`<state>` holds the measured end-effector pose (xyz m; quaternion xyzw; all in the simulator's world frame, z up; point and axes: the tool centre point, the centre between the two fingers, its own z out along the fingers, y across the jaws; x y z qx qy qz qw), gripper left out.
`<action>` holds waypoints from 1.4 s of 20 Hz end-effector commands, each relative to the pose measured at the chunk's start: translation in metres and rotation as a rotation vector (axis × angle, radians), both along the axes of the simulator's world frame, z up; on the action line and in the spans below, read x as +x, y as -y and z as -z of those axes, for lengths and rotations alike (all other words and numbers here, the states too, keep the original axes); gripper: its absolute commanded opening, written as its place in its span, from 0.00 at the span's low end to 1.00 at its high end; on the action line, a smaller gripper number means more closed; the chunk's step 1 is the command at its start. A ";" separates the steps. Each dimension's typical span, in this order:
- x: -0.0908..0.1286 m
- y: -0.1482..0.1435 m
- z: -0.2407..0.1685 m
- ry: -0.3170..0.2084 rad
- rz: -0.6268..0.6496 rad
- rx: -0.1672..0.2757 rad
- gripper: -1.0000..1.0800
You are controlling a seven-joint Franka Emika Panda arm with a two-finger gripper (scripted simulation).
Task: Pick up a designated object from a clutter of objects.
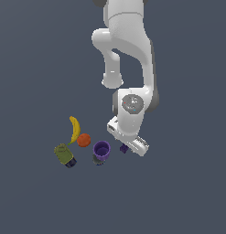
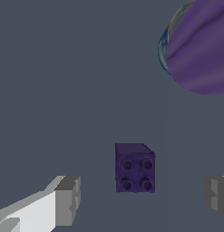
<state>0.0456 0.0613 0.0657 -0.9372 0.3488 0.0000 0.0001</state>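
The studded purple block [image 2: 134, 168] looks light and rigid; grip its flat opposite sides. The fingers [image 2: 67, 200] stand wide apart, empty, flanking it.

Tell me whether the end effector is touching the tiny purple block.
Apart. The wrist view shows the block between the open end effector fingers, with bare floor on both sides.
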 end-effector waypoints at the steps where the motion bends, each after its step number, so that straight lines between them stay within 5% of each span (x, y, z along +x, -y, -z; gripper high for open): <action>1: -0.001 0.000 0.009 -0.001 0.001 0.000 0.96; 12: 0.000 0.000 0.044 0.000 0.004 0.000 0.96; 13: 0.000 0.000 0.044 0.000 0.004 0.000 0.00; 28: -0.002 -0.002 0.038 0.000 0.004 0.000 0.00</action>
